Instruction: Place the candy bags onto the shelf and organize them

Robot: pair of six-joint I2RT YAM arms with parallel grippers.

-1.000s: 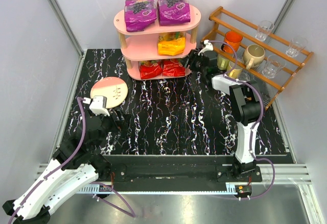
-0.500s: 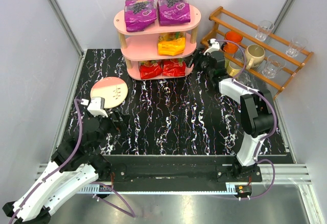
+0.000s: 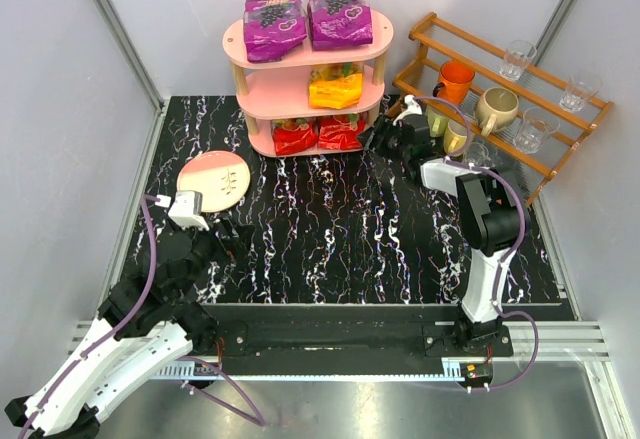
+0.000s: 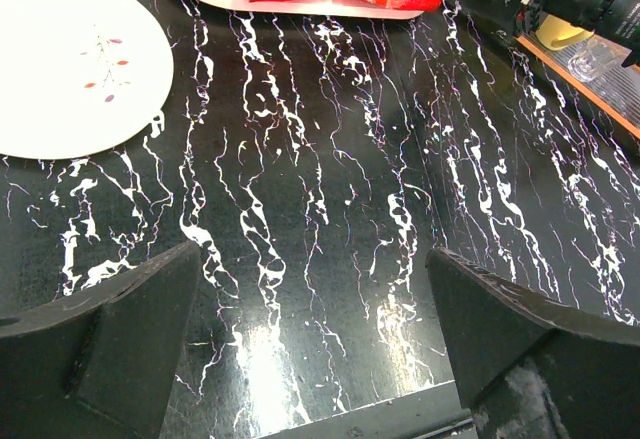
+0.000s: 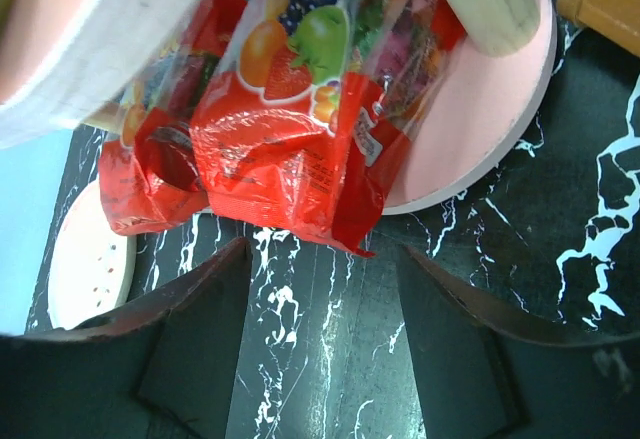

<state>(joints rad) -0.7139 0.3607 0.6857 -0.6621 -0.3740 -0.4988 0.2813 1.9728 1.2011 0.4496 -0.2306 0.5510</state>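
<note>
Black marble-look tabletop (image 3: pixel 330 229), veined in white, lay between plain grey walls (image 3: pixel 60 79). At its far edge you had the pink oval shelf (image 3: pixel 275 94), three tiers on pale wooden posts (image 3: pixel 240 81). Two glossy purple bags (image 3: pixel 275 27) (image 3: pixel 340 17) lay flat side by side on top. The orange bag (image 3: pixel 336 87) sat on the middle tier. Two crinkled red bags (image 5: pixel 150 174) (image 5: pixel 300 149) lay touching on the bottom tier, the right one poking a corner past the rim. Your right gripper (image 5: pixel 320 259) hovered low just beside that corner, its dark fingers (image 5: pixel 200 329) spread and holding nothing. Your left gripper (image 4: pixel 315 269) hung over the near left of the tabletop, likewise wide apart and empty, near a round pale plate (image 3: pixel 213 179) with a small floral print. Right of the shelf stood a slatted brown wooden rack (image 3: pixel 520 149) with mugs (image 3: pixel 497 109) and clear glasses (image 3: pixel 517 59).
</note>
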